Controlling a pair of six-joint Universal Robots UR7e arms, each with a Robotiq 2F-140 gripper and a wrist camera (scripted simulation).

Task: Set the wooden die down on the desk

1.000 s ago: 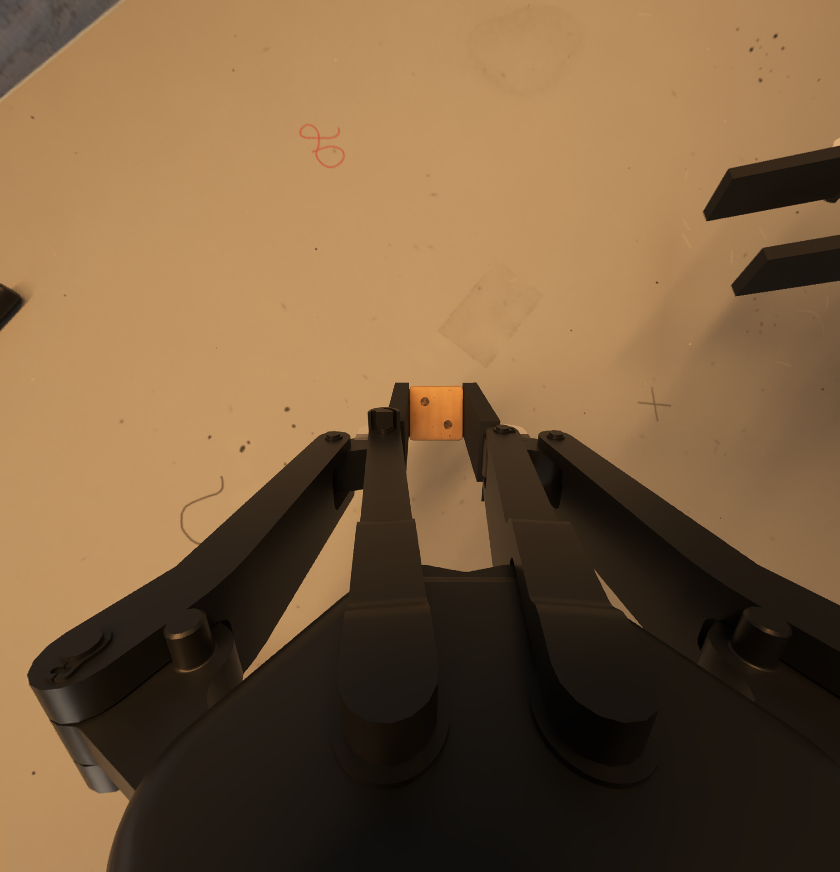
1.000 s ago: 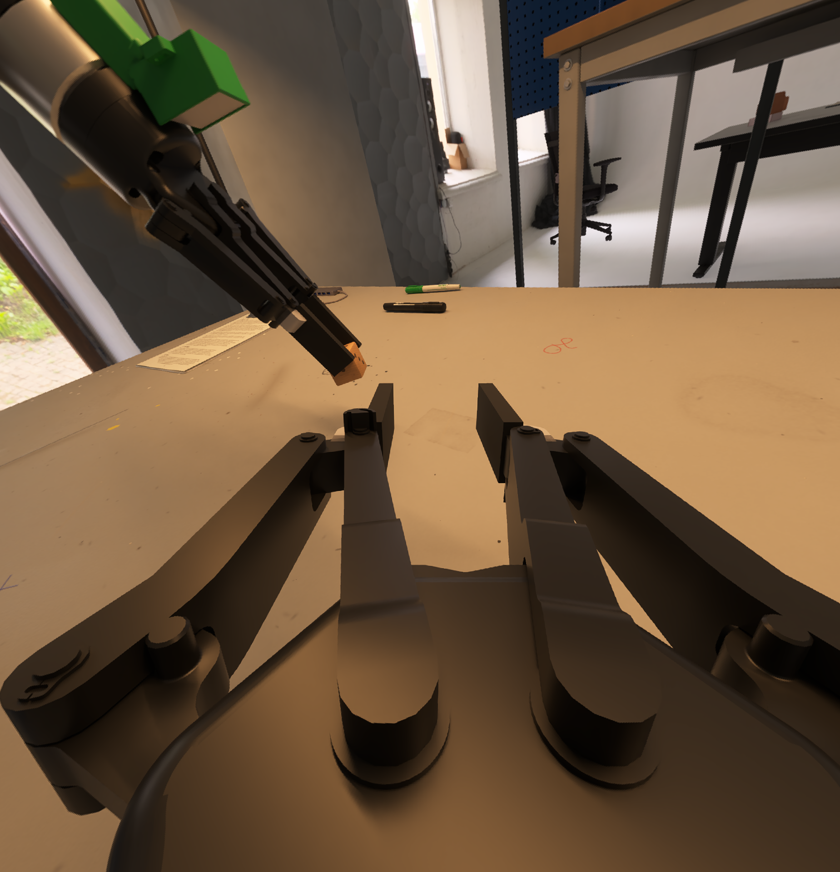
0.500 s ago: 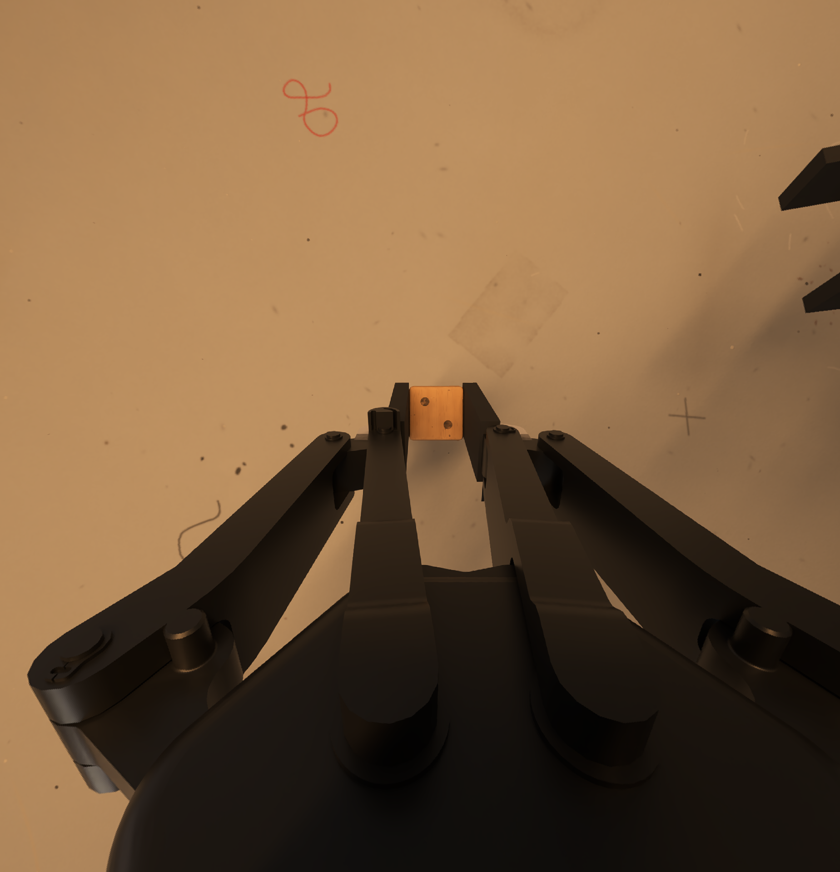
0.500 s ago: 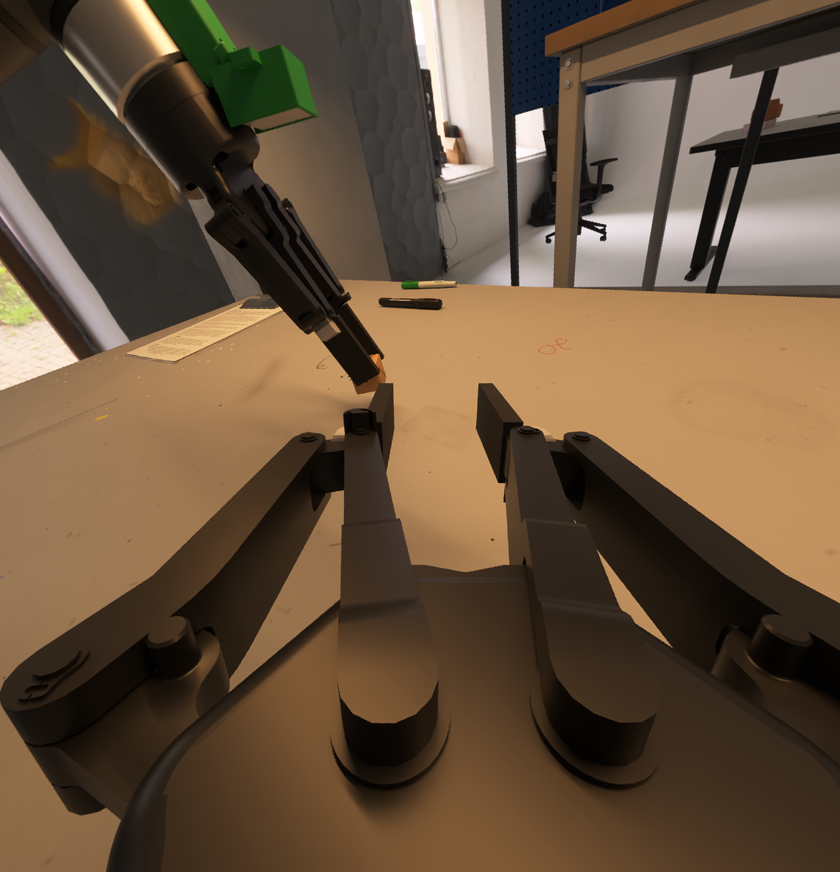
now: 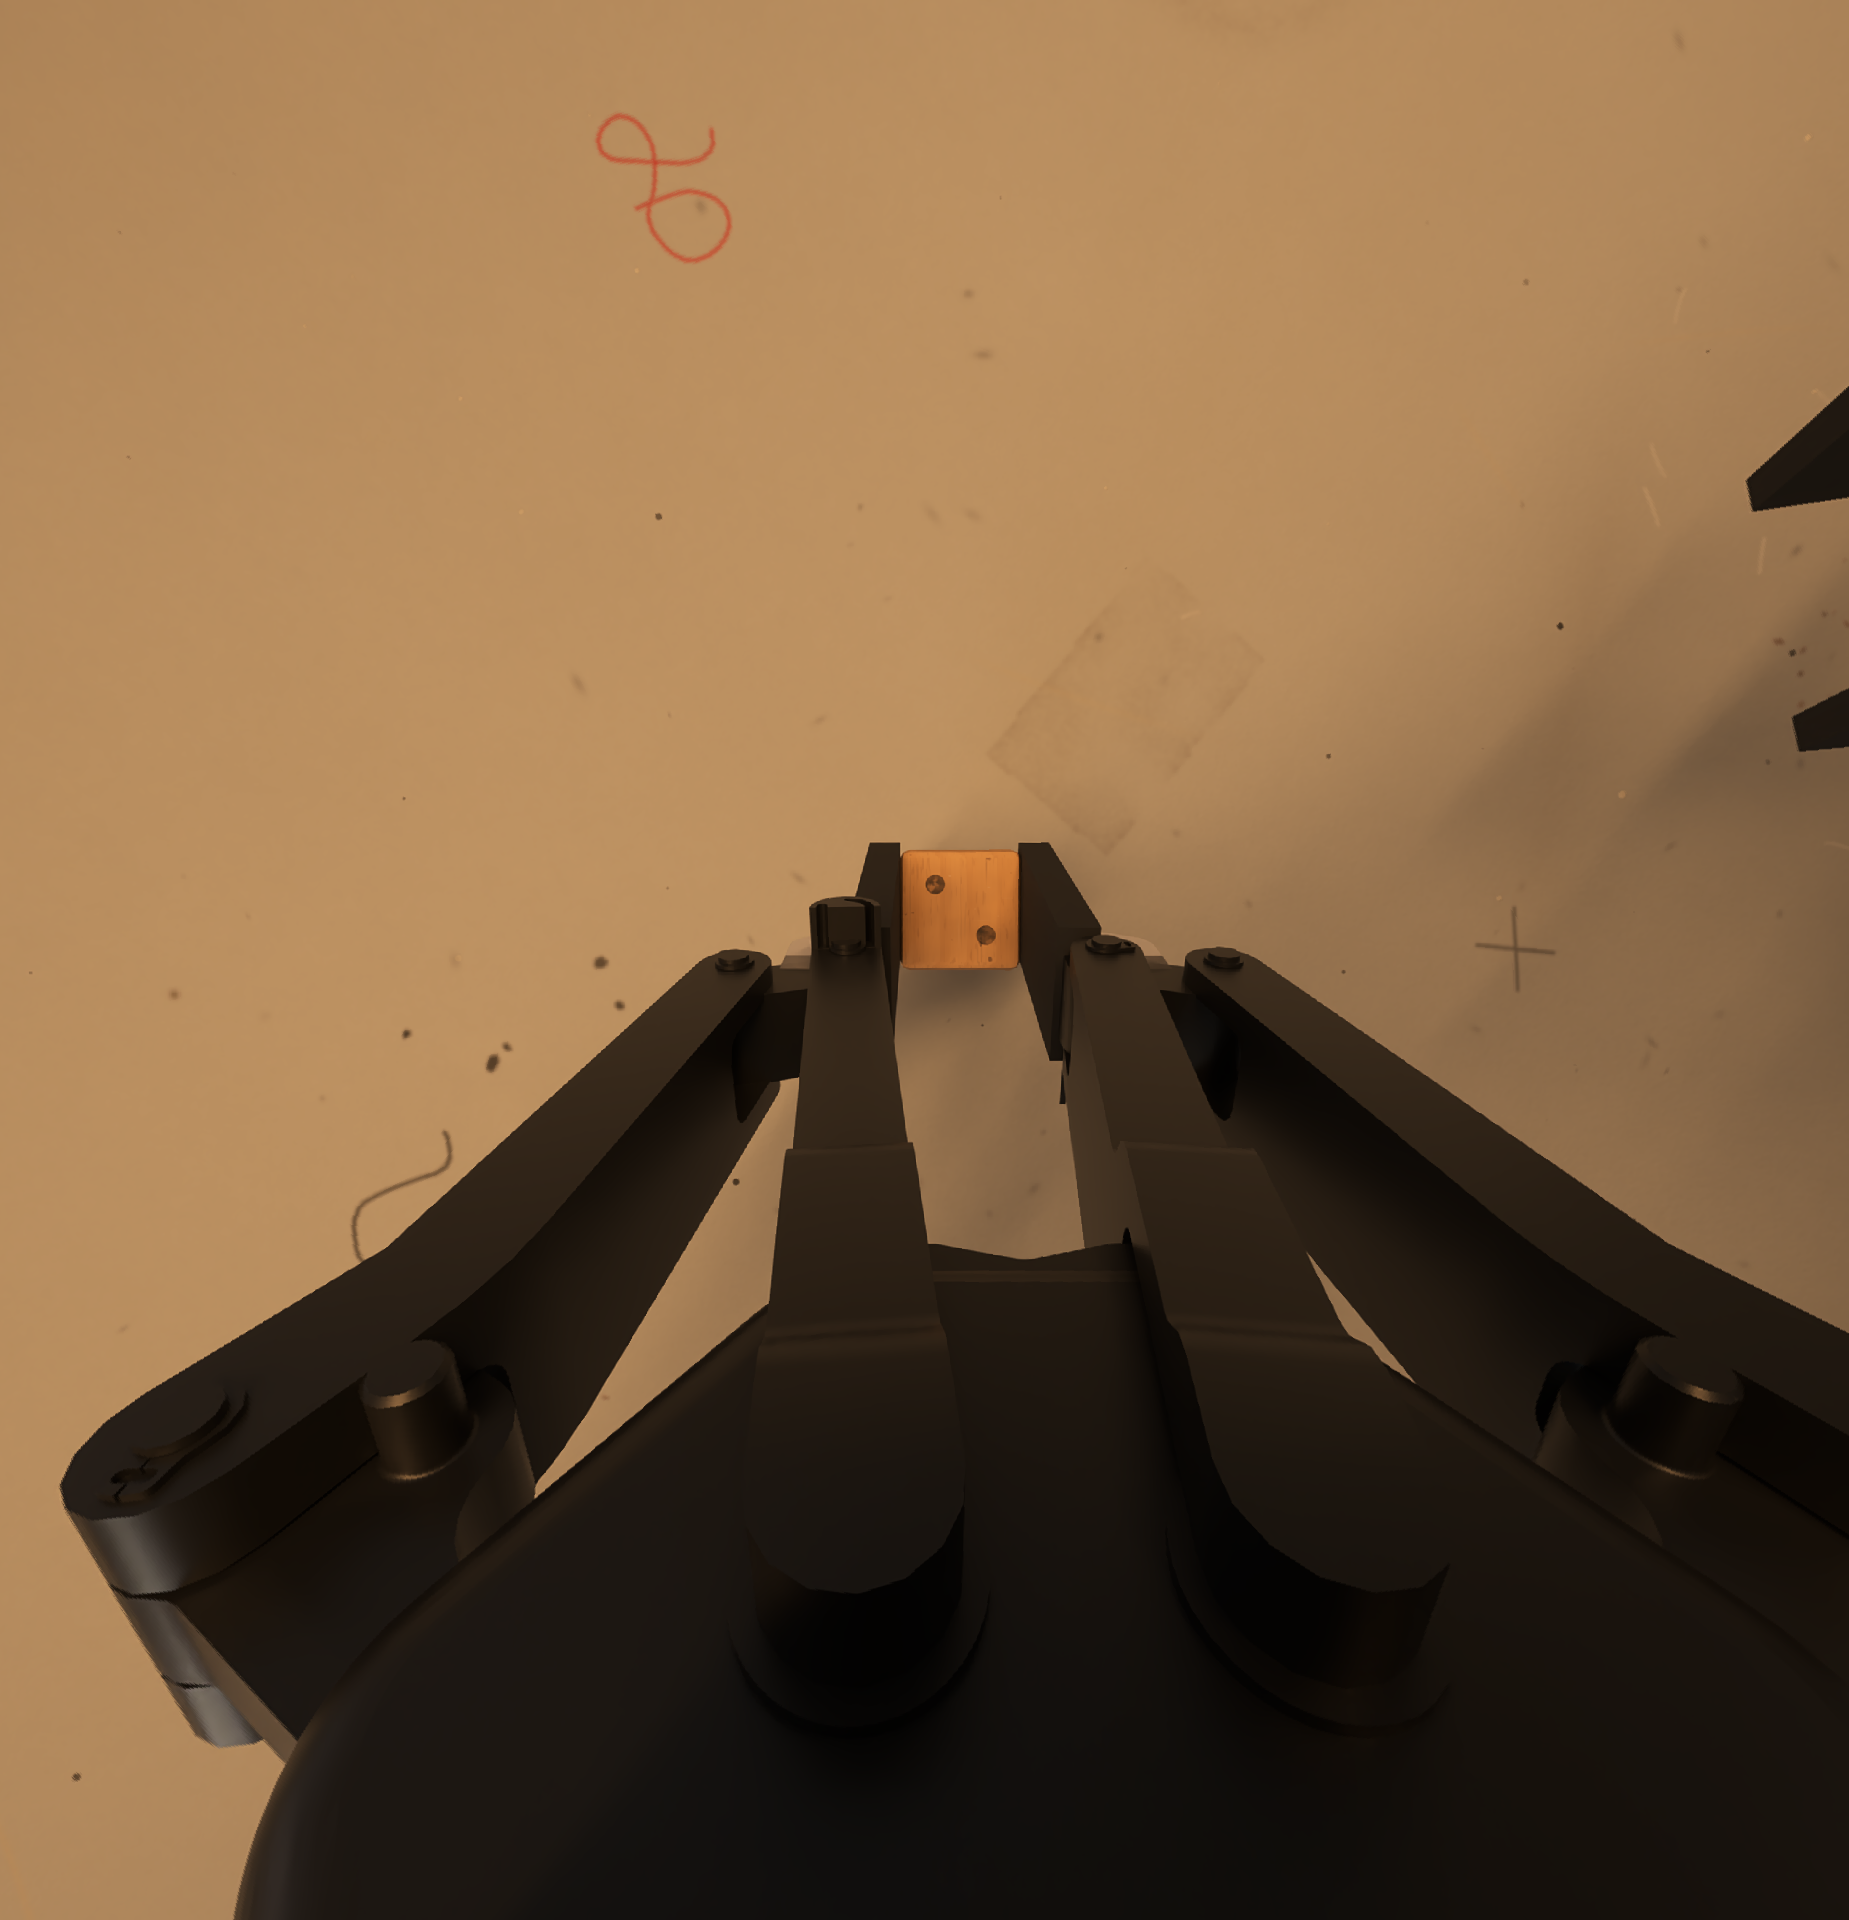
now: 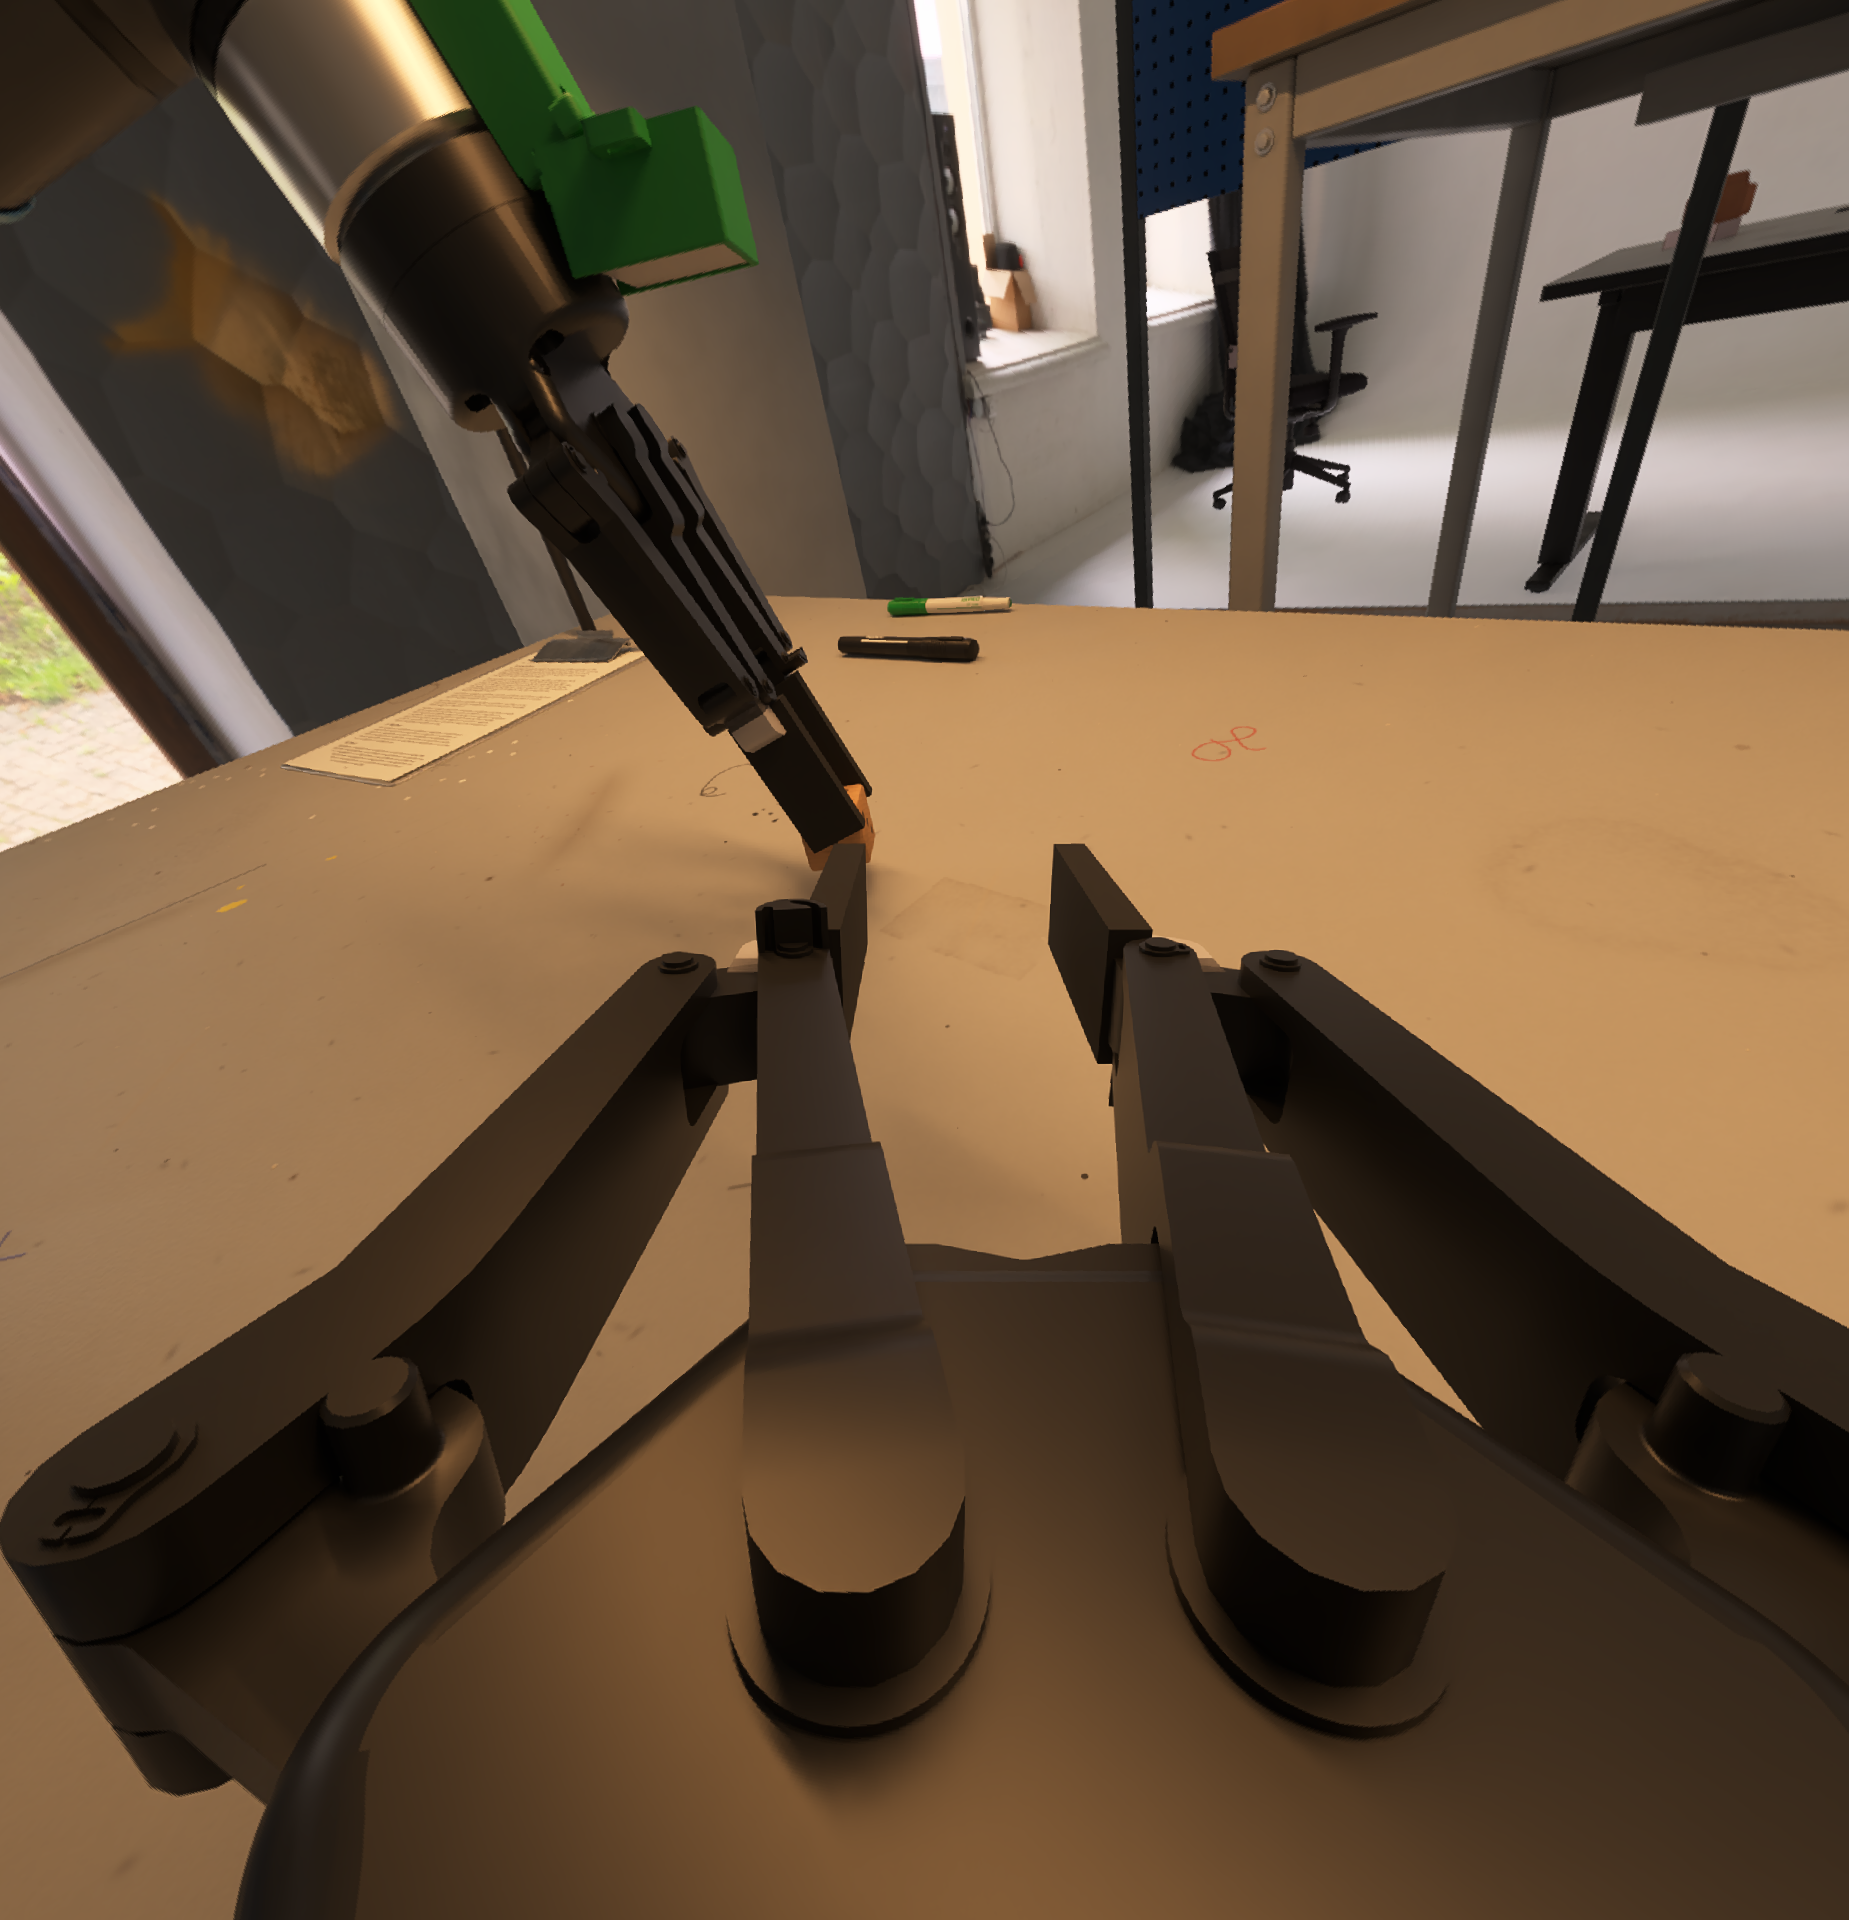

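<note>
My left gripper (image 5: 959, 883) is shut on the wooden die (image 5: 959, 909), a small orange-brown cube showing a face with two pips. It holds the die just above the tan desk (image 5: 380, 623), tilted down steeply. In the right wrist view the left gripper (image 6: 842, 826) comes down from the upper left with the die (image 6: 860, 821) at its tip, very close to the desk surface (image 6: 1419, 935). I cannot tell whether the die touches the desk. My right gripper (image 6: 956, 894) is open and empty, low over the desk, just in front of the die.
A black marker (image 6: 907, 648) and a green marker (image 6: 946, 605) lie at the far side of the desk. A printed sheet (image 6: 463, 712) lies at the far left. The right gripper's fingers (image 5: 1824, 457) show at the right edge of the left wrist view.
My left gripper has come down toward the desk and nearer the right gripper, with the die still held. The right gripper has stayed open and moved only a little.
</note>
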